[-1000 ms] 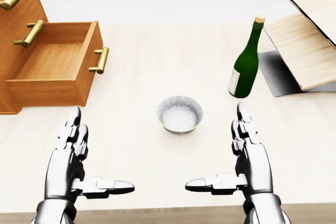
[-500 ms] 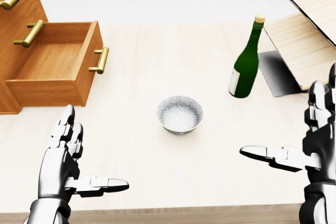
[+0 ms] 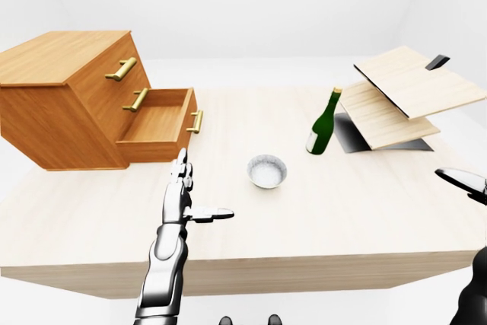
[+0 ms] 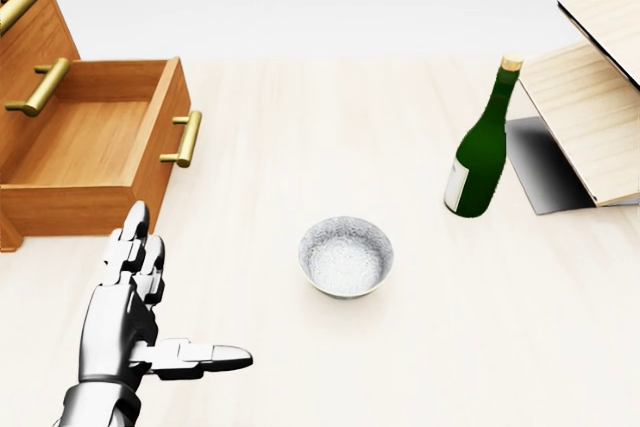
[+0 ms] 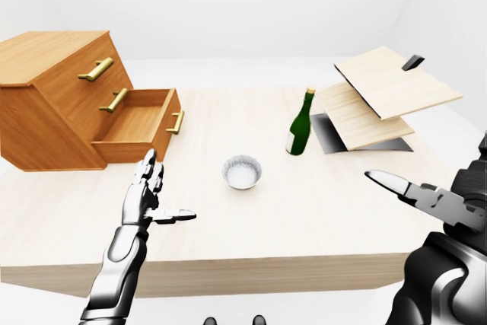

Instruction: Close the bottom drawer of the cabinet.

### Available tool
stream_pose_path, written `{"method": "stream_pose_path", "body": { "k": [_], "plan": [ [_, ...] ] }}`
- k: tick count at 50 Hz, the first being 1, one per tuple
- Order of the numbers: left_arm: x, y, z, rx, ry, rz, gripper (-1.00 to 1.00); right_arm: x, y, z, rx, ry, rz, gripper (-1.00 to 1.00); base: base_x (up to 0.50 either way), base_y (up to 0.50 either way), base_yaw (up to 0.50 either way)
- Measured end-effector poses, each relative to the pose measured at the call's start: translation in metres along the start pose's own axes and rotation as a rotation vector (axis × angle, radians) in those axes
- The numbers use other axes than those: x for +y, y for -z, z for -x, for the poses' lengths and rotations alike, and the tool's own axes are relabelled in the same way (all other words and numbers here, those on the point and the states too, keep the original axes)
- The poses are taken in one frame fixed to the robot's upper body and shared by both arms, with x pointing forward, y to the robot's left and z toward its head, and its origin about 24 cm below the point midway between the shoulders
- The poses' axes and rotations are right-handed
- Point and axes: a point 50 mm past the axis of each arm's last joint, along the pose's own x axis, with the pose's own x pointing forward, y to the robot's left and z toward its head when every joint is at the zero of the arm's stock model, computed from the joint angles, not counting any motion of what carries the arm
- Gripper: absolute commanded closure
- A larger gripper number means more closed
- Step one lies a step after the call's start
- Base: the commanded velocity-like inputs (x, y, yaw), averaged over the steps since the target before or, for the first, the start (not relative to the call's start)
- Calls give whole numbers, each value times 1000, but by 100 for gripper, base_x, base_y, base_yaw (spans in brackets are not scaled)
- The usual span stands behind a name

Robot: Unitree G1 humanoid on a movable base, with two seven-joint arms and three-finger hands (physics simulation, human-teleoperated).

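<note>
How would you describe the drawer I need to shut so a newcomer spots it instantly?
Find the wooden cabinet at the table's left end in the left-eye view. The bottom drawer is the one pulled out over the tabletop, its empty inside showing; the drawers above it sit flush.

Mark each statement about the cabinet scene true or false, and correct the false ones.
1. The bottom drawer stands open. True.
2. The left robot hand grips the drawer's handle. False: it hovers open below the drawer in the head view, touching nothing.
3. The bowl sits inside the drawer. False: it sits on the table, right of the drawer.
4. The bottle stands beside the wooden boards. True.
5. The right robot hand is shut on the bottle. False: it is open, apart from it.
</note>
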Motion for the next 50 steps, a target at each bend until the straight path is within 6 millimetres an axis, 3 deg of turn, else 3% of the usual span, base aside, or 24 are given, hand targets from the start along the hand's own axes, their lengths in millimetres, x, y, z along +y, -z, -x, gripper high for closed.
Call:
{"method": "stream_pose_path", "body": {
  "k": [30, 42, 50],
  "plan": [
    [-2, 2, 0, -2, 6, -1, -100, -2, -15, 0, -59, 4, -15, -100, 33, 0, 0],
    [-4, 5, -2, 8, 11, -8, -100, -2, -14, 1, -52, 9, -23, -100, 0, 0, 0],
    [-1, 14, -14, 26, 0, -25, -100, -2, -14, 0, -52, 8, -29, -100, 0, 0, 0]
  ]
}}
